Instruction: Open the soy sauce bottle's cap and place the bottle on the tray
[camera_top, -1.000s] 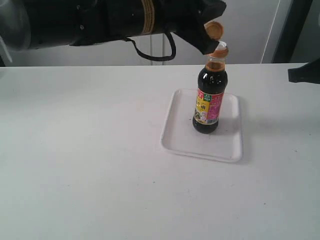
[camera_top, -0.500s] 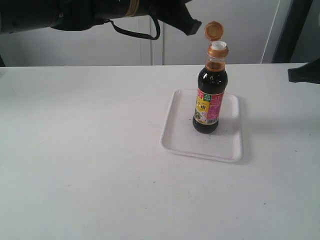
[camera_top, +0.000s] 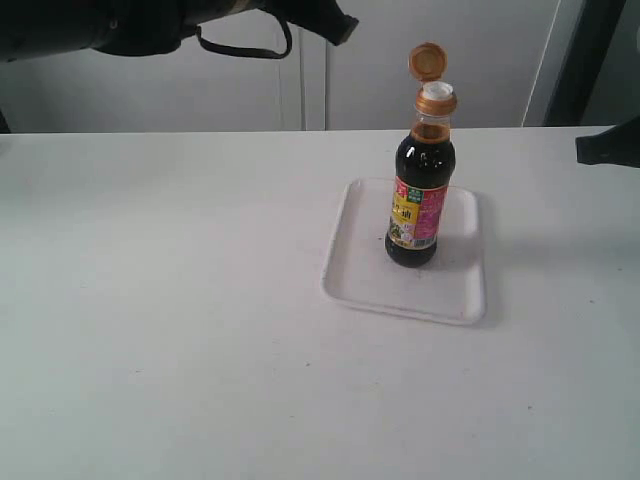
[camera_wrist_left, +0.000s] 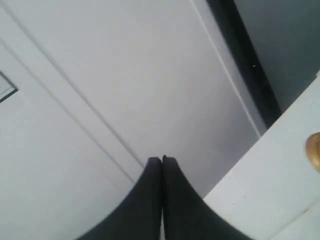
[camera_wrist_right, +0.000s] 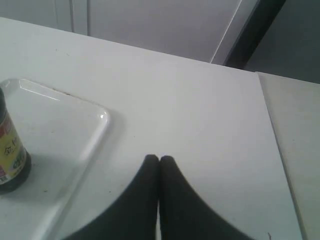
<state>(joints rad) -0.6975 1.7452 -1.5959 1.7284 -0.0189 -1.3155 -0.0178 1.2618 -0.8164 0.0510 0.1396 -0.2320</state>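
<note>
Soy sauce bottle (camera_top: 420, 205) upright on tray (camera_top: 360, 270); copper cap (camera_top: 427, 62) flipped open. My left claw (camera_wrist_left: 161, 160) pressed together, empty, apart from bottle. Right claw (camera_wrist_right: 159, 159) together too. Both steps look done; next, just keep clear.

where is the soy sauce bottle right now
In the exterior view, the soy sauce bottle stands upright on the tray, right of the table centre, its cap flipped open.

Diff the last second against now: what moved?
The left gripper, shut and empty, pulled away from the cap, up and leftward in the exterior view. Unchanged: the cap flipped open, the soy sauce bottle upright on the tray, the right gripper shut, off to the side.
</note>
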